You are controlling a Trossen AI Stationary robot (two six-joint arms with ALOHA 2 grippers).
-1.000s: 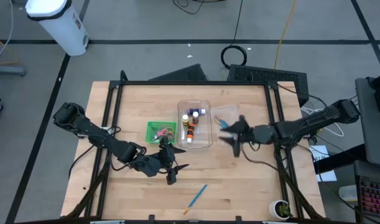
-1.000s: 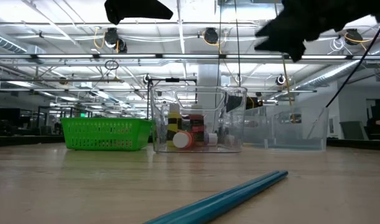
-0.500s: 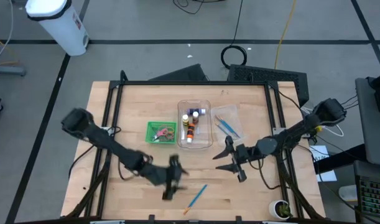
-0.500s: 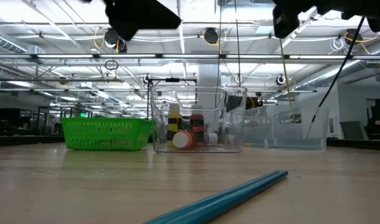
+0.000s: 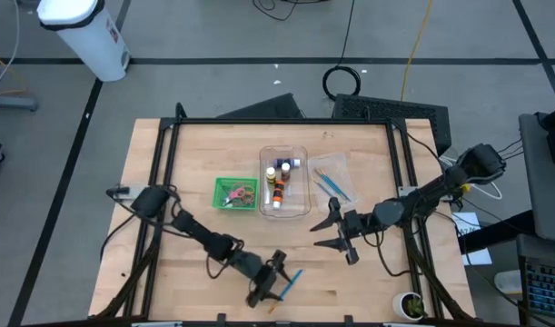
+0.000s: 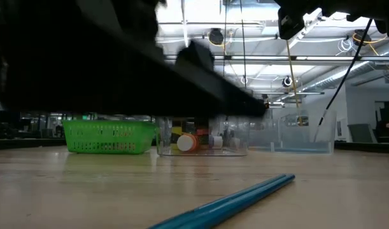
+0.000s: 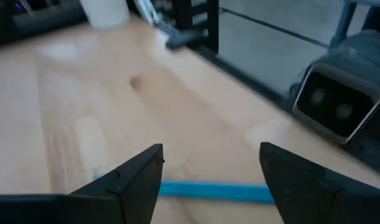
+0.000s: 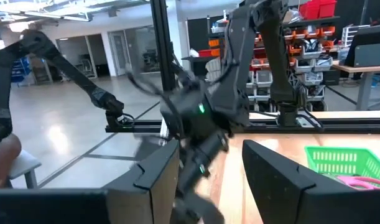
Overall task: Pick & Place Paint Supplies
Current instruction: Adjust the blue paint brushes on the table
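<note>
Now — left claw [image 5: 275, 283] spread wide | empty — straddling blue brush [image 5: 289, 282]

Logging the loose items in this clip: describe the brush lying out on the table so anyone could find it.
On the wooden table, look toward the near edge, well away from the green basket and clear bins. The brush lies bare on the wood beside the open left gripper, the only blue stick outside a container.

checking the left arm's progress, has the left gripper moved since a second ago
Yes. In the high view the left gripper has swung away from the green basket, toward the table's near edge, and now hangs open over the blue brush.
</note>
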